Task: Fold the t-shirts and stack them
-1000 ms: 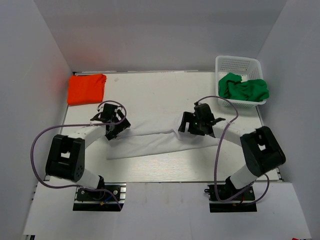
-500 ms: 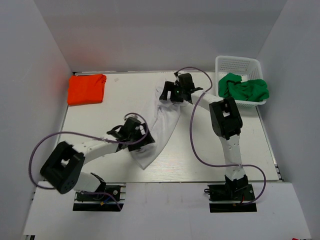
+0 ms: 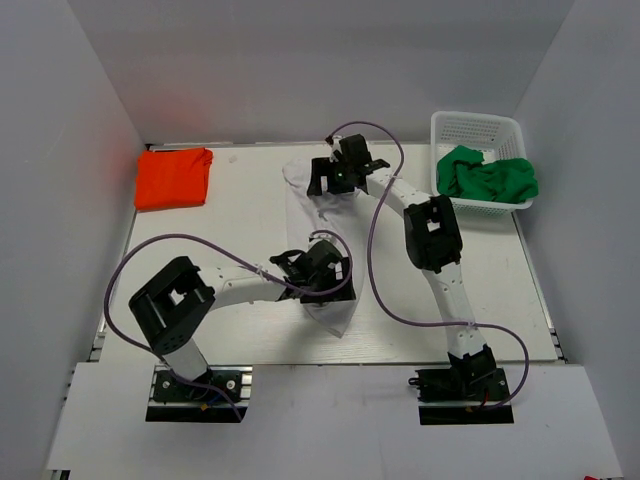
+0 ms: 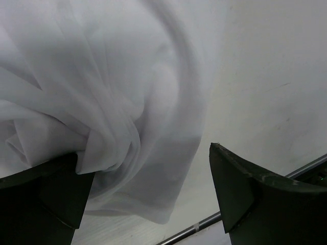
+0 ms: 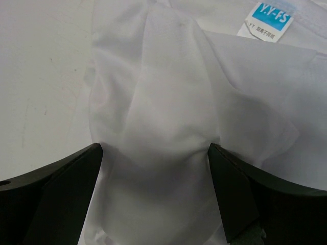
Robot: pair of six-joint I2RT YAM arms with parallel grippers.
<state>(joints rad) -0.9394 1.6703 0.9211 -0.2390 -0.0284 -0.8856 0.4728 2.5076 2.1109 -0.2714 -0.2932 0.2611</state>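
The white t-shirt (image 3: 322, 222) lies in a long crumpled strip down the middle of the table. My right gripper (image 3: 335, 180) is at its far end, jaws wide apart over the cloth (image 5: 168, 102), which lies loose between the fingers (image 5: 66, 178). My left gripper (image 3: 322, 272) is at its near end, jaws wide apart, with a bunch of the cloth (image 4: 102, 76) resting against one finger (image 4: 46, 189). The orange t-shirt (image 3: 173, 177) lies folded at the far left. The green t-shirt (image 3: 487, 177) sits crumpled in the basket.
The white mesh basket (image 3: 475, 118) stands at the far right corner. A blue and white label (image 5: 268, 20) shows on the white shirt. The table's near edge rail (image 4: 245, 206) runs close below my left gripper. White walls enclose three sides.
Both arms swung the white shirt from lying crosswise to lengthwise. The right gripper moved to the far middle, the left gripper to the right and nearer. Both now have their jaws apart.
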